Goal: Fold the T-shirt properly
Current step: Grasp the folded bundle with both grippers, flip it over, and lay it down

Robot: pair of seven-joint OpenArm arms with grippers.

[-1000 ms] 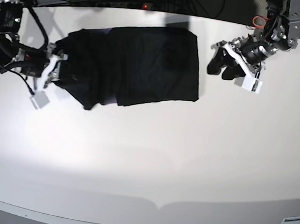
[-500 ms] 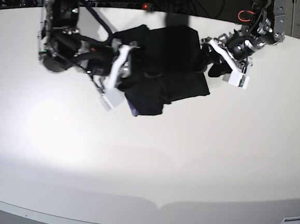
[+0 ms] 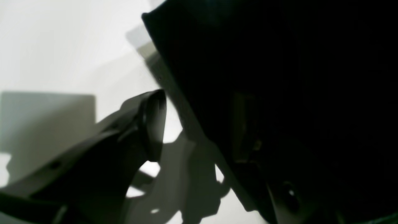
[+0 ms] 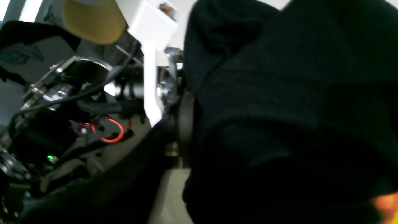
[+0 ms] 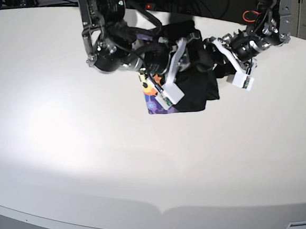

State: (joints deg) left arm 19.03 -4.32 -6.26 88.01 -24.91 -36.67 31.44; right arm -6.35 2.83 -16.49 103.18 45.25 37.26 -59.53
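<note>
Both claws meet at the bunched T-shirt (image 5: 197, 86) near the far edge of the white worktop (image 5: 138, 171).

Right claw (image 5: 179, 69) reaches across from the base view's left, buried in black cloth — its grip looks closed on the T-shirt, and a strip of purple and orange print (image 5: 155, 96) hangs out beneath it. Left claw (image 5: 217, 58) sits at the shirt's opposite edge; in its wrist view one dark finger (image 3: 154, 124) stands clear of the cloth (image 3: 279, 93) over bare worktop, the other hidden behind fabric — jaws apart, whether anything is pinched I cannot tell. The right wrist view shows mostly black fabric (image 4: 279, 109), with an orange patch at its lower corner.
</note>
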